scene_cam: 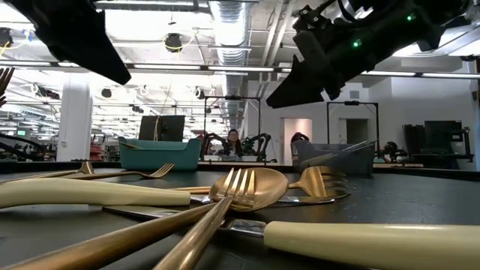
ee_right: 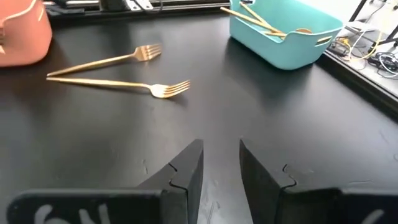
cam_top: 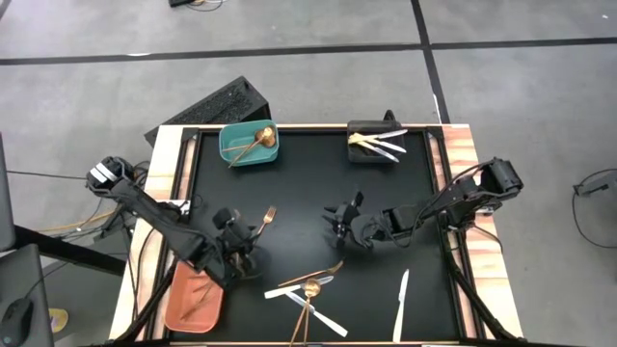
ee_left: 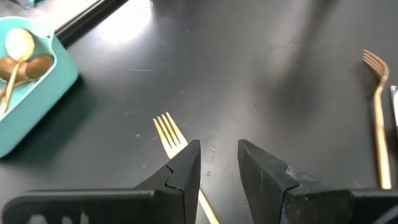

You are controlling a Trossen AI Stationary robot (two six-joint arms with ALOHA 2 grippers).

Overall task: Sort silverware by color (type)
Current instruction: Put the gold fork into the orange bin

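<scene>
My left gripper (cam_top: 246, 246) (ee_left: 219, 165) hovers open over the black mat near the salmon bin (cam_top: 198, 299). A gold fork (ee_left: 169, 134) (cam_top: 268, 220) lies flat on the mat just below and ahead of it. My right gripper (cam_top: 339, 220) (ee_right: 221, 165) hangs open over the mat's middle, with nothing between its fingers. It faces two gold forks (ee_right: 134, 87) that lie on the mat. A crossed pile of gold and white-handled silverware (cam_top: 308, 289) (scene_cam: 247, 191) lies near the front edge. One white knife (cam_top: 401, 294) lies apart, to the pile's right.
The teal bin (cam_top: 251, 145) at the far left holds gold spoons. A black bin (cam_top: 374, 145) at the far right holds white-handled knives. The mat between the two grippers has a gold fork on it. A dark box (cam_top: 207, 111) stands beyond the far left corner.
</scene>
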